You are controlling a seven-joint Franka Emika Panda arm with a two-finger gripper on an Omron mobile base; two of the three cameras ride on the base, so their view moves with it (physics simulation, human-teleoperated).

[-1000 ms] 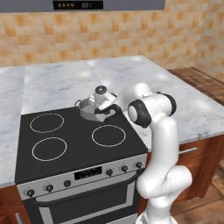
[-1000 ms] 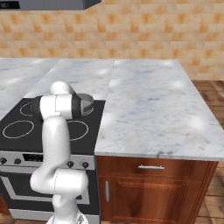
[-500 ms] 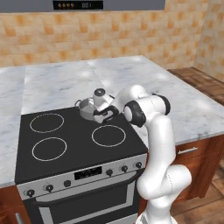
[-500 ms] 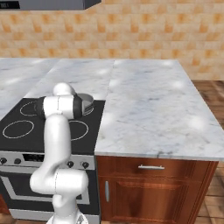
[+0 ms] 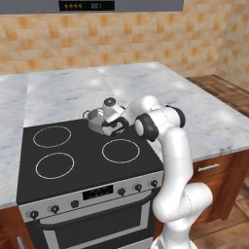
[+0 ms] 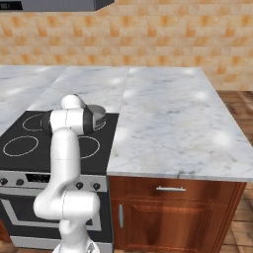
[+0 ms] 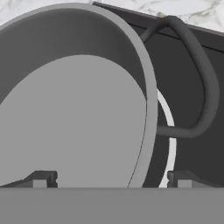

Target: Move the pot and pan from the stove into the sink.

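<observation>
The small silver pot stands on the back right burner of the black stove, close to the marble counter. My gripper hangs open at the pot's right side. In the hand view the gripper straddles the rim of the pot: one fingertip is over the inside and the other is outside, near the loop handle. From the right base view the pot peeks out behind my arm on the stove. The pan and the sink are out of view.
White marble counter surrounds the stove and stretches wide to the right. A tiled wall and a range hood stand behind. Wooden cabinets sit under the counter.
The hand has edged slightly left and down over the pot's right rim. The jaws have stayed open and the pot has not moved.
</observation>
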